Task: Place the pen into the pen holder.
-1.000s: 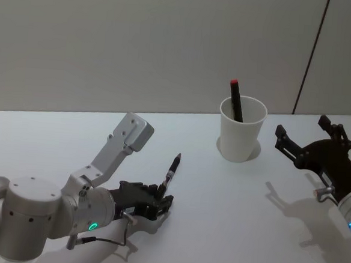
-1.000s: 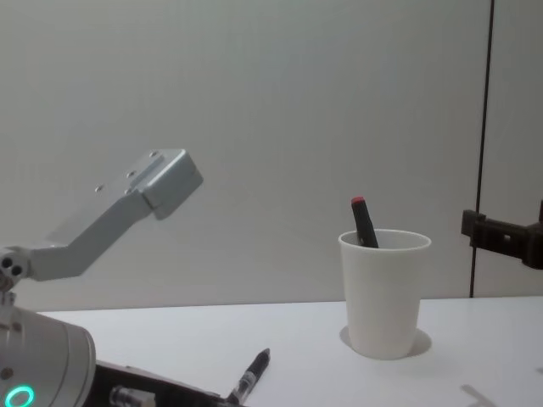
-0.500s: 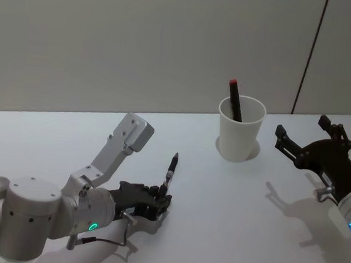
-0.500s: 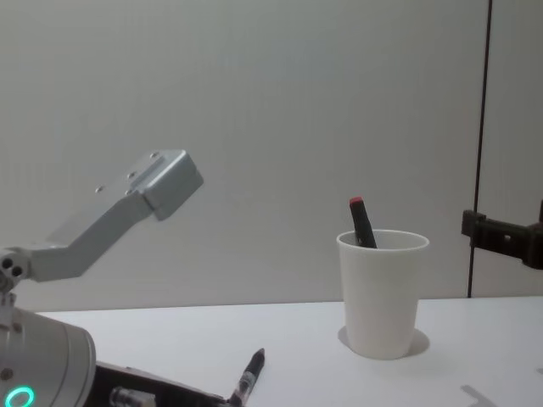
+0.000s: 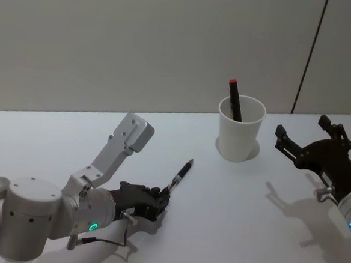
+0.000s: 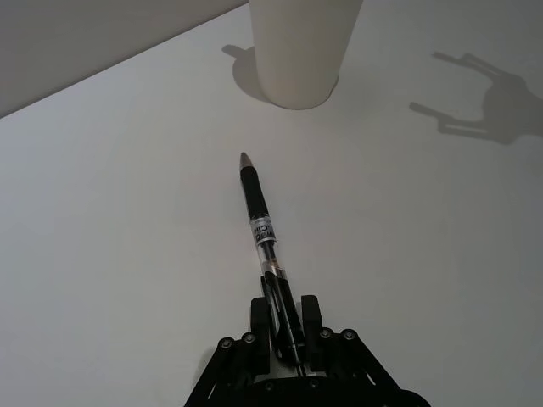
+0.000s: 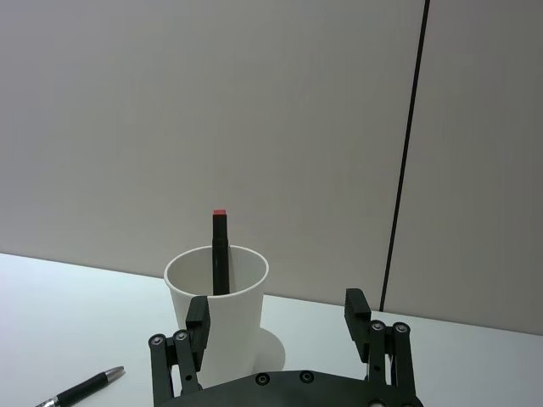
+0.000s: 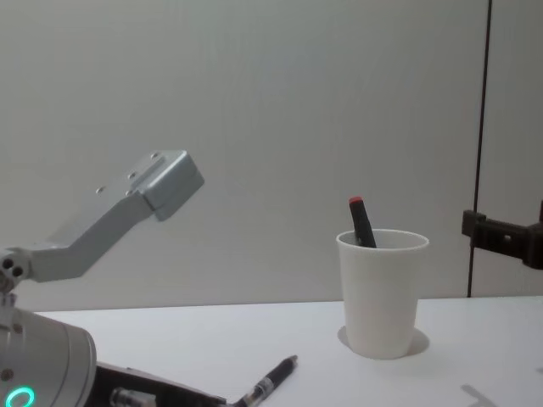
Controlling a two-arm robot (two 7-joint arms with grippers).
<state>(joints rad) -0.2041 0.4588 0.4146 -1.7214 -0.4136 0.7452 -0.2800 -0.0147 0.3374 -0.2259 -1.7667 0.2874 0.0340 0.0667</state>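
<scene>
the left hand (image 5: 159, 198) sits low over the white bench (image 5: 217, 225), its fingers closing on the rear end of the black pen (image 5: 180, 174), which lies almost flat with its tip aimed at the pen holder (image 5: 240, 136) and well short of it. the pen holder, a white paper cup, stands upright on the bench with a red-tipped marker (image 5: 234, 99) leaning inside. the right hand (image 5: 302, 129) hovers to its right with fingers spread apart, gripping nothing.
</scene>
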